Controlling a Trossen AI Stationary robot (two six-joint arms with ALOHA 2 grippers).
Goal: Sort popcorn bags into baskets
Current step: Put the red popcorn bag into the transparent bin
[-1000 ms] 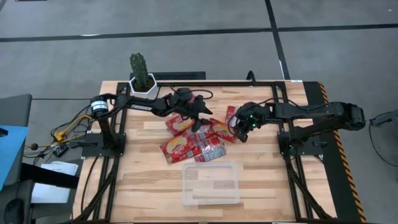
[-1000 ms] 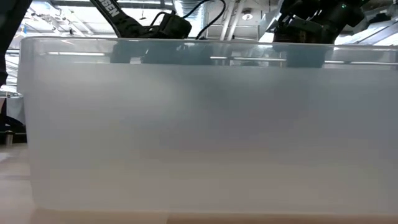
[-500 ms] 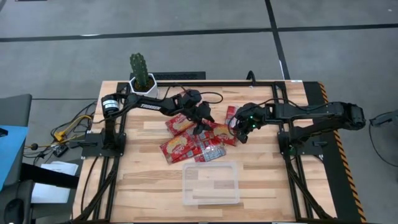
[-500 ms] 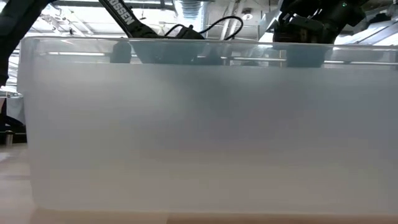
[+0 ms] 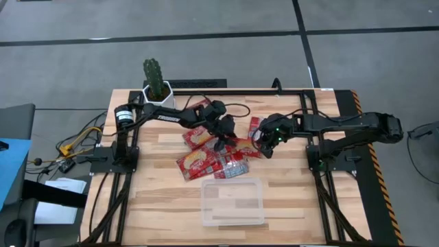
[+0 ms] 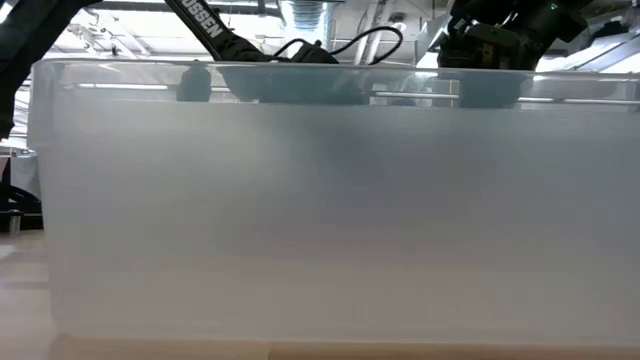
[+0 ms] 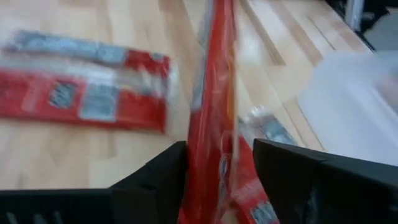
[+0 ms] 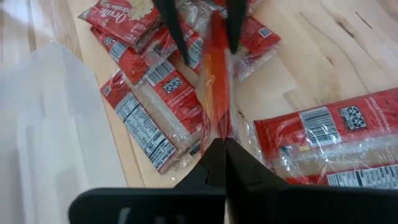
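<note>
The left gripper (image 5: 221,142) sits over the middle of the pale wooden slatted table (image 5: 158,199), above the cluster of glossy red flat popcorn bags (image 5: 206,159). In the left wrist view its two dark fingers (image 7: 155,177) stand a narrow gap apart with one red popcorn bag (image 7: 214,106) on edge between them, not yet clamped.

The right gripper (image 5: 264,145) is at the right edge of the same cluster. In the right wrist view its fingers (image 8: 217,163) meet at the tips; the same upright red bag (image 8: 216,93) runs from those tips to the other arm's fingers beyond. Whether the right fingertips actually pinch its edge cannot be told.

Other bags lie flat on the table around the upright one: one with barcode and printed panels (image 8: 149,121) just beside it, another (image 8: 329,143) to the other side, and one (image 7: 81,90) lying apart.

The shallow clear plastic rectangular tray (image 5: 232,202) stands on the table near the front edge, apart from the cluster, with no bag visible in it. Its frosted wall (image 6: 320,200) fills nearly the whole low view and blocks sight of the bags.

A green cactus in a white pot (image 5: 156,84) stands at the table's far left corner, beside the left arm's base.
</note>
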